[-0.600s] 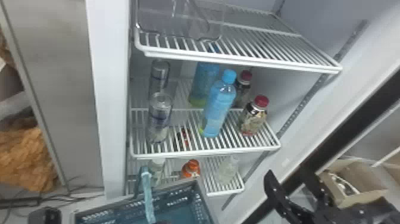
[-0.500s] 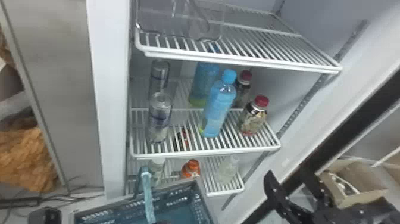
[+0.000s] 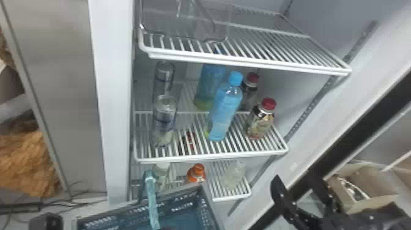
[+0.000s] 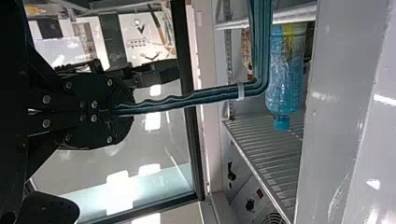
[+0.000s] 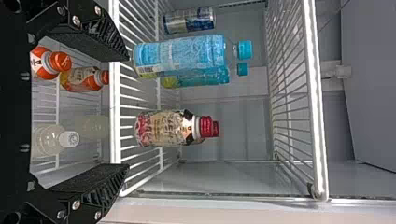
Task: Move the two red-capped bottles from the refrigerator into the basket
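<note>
Both red-capped bottles stand upright inside the refrigerator, on the middle white wire shelf (image 3: 214, 156). The nearer red-capped bottle (image 3: 259, 124) is short and stout, with a dark red cap, a black-and-silver shoulder and a cream label patterned in pink. The farther red-capped bottle (image 3: 249, 91) stands behind it and is partly hidden; its body reads dark in the head view. The right gripper (image 3: 295, 185) is in front of the shelves, to the right in the head view, its two black fingers spread well apart with nothing between them; the right wrist view shows them directed into the refrigerator, the nearer red-capped bottle ahead of the gap. The left gripper (image 3: 167, 228) is at the bottom edge of the head view; in the left wrist view its fingers are clenched on the slim blue-green handle (image 3: 151, 198) of the blue-green plastic basket (image 3: 212, 206), which is in front of the lower shelf. Two tall blue bottles with blue caps (image 3: 224, 113) stand beside the red-capped pair, with silver-and-blue cans (image 3: 165, 119) farther left. An orange-capped bottle (image 3: 196, 174) is on the lower wire shelf (image 3: 229, 198). A clear plastic bin (image 3: 211, 24) sits on the top wire shelf (image 3: 260, 65).
</note>
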You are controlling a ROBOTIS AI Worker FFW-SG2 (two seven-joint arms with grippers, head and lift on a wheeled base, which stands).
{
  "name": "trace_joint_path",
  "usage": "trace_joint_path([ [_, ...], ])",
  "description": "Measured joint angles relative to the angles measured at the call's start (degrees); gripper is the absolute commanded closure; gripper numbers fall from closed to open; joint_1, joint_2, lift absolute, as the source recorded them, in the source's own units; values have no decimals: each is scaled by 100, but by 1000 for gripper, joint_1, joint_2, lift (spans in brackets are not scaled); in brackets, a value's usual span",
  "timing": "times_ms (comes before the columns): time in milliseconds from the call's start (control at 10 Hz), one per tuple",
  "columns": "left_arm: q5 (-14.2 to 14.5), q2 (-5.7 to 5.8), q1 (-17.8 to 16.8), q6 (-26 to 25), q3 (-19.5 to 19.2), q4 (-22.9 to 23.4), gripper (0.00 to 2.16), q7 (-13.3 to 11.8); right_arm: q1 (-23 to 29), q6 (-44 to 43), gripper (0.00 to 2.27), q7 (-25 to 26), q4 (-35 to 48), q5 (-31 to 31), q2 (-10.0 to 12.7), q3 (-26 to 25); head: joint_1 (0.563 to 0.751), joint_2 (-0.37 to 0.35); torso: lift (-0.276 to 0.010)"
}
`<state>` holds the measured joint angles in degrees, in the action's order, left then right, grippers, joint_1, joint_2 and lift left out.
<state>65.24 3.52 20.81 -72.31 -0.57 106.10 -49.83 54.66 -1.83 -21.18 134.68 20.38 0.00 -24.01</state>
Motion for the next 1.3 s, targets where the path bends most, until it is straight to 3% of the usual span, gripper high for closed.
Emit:
trace_joint_path([
  [400, 4, 0, 0, 0, 0, 0, 1181, 0, -216, 0, 213, 9, -196, -21, 0, 1, 695, -350, 0],
  [1300, 11, 40, -72, 3, 26, 0, 1181, 0, -1483, 277, 213, 405, -936, -232, 0, 328, 695, -350, 0],
])
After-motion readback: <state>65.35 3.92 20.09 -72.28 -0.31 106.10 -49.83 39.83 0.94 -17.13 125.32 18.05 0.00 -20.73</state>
